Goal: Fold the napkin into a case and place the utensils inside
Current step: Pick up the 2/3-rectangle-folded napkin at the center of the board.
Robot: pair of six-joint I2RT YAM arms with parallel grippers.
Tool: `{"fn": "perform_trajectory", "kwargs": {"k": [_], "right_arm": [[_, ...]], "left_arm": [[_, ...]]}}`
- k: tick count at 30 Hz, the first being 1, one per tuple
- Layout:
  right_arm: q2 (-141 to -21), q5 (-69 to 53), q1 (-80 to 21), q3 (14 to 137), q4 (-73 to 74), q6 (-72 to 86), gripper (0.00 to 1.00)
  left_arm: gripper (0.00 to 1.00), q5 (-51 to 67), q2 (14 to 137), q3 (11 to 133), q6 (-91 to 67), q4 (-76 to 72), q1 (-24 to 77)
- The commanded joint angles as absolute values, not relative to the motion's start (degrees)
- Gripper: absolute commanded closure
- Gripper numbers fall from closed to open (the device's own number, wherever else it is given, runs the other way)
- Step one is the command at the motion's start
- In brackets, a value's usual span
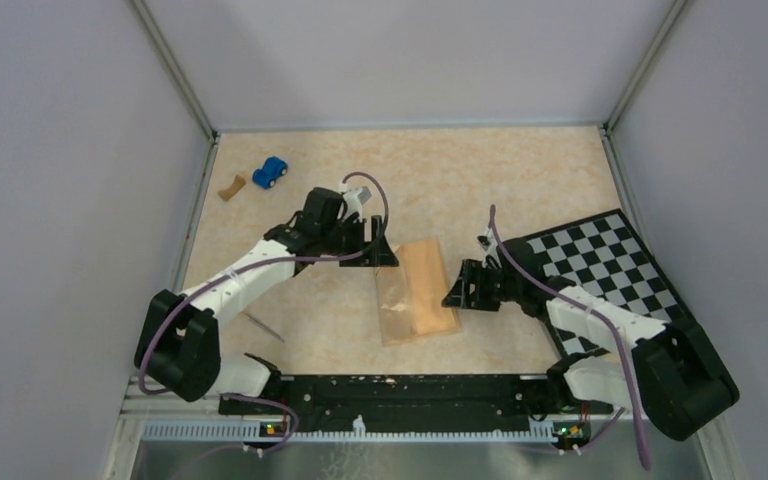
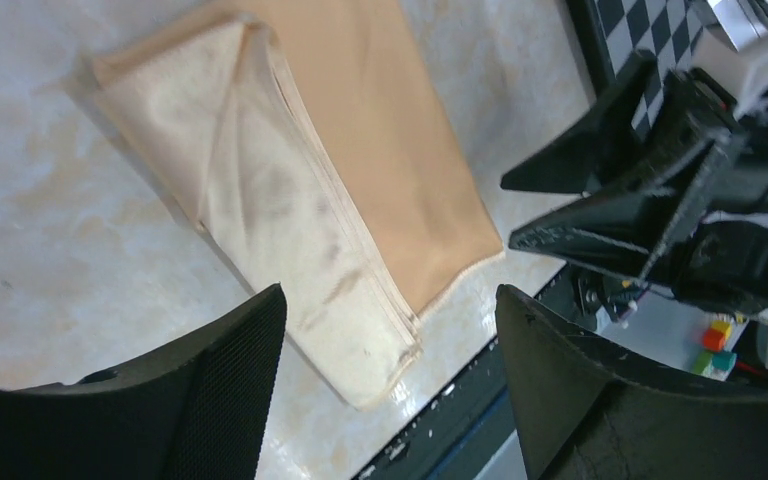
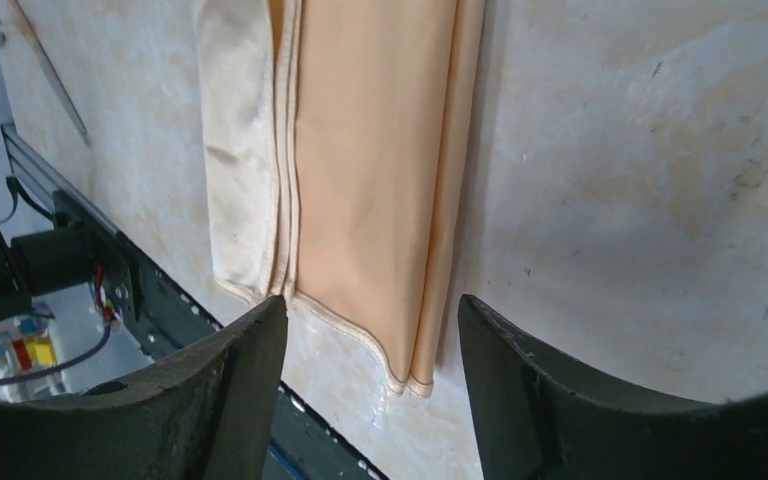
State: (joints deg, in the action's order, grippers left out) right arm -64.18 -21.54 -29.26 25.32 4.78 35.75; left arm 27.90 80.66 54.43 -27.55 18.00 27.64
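Your left gripper stands with its jaws spread wide and empty, angled downward. Your right gripper is likewise parted and empty, just off to one side of the left jaws, its tips facing them.

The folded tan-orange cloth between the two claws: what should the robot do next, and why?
Probably move the left gripper to the thin silvery metal utensil near its arm's base. The tan-orange napkin already lies folded into a narrow oblong; this gripper and the right gripper stand open, empty; the utensil lies outside the fold.
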Motion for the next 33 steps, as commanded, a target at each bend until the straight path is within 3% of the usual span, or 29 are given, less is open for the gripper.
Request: {"fn": "perform_trajectory", "kwargs": {"k": [1, 6, 8, 9, 13, 18, 20, 24, 33], "right_arm": [[-69.37, -29.12, -28.13, 24.76, 2.77, 34.32, 0.4], [-72.39, -34.02, -28.23, 20.65, -7.92, 39.96, 0.64], [-71.89, -35.53, -28.19, 20.15, -9.79, 42.53, 0.67], [-70.27, -32.02, -28.02, 21.17, -5.2, 42.49, 0.67], [-63.64, -8.17, -24.53, 26.48, 16.83, 40.52, 0.38], [-58.5, -7.54, -14.28, 28.83, 22.83, 36.86, 0.26], [-56.12, -11.52, -9.31, 27.7, 22.09, 35.7, 0.26], [-54.39, -19.0, -1.71, 25.3, 19.38, 35.03, 0.26], [-57.27, -22.64, -0.79, 24.24, 15.85, 32.42, 0.27]], "left_arm": [[0.19, 26.07, 77.02, 49.87, -31.94, 17.47, 33.37], [0.19, 13.92, 75.65, 46.44, -38.97, 12.45, 47.81], [0.19, 4.49, 76.37, 46.74, -42.68, 12.21, 54.34], [0.19, -0.34, 77.35, 47.37, -45.64, 12.53, 57.29], [0.09, -17.01, 86.36, 54.95, -54.36, 18.61, 66.96], [0.11, -26.79, 102.37, 74.72, -60.97, 35.79, 73.25], [0.15, -27.77, 108.96, 82.33, -62.7, 44.89, 73.97], [0.18, -28.3, 115.97, 88.59, -63.77, 49.08, 75.28], [0.3, -28.12, 120.82, 91.1, -62.63, 49.37, 75.59]]}}
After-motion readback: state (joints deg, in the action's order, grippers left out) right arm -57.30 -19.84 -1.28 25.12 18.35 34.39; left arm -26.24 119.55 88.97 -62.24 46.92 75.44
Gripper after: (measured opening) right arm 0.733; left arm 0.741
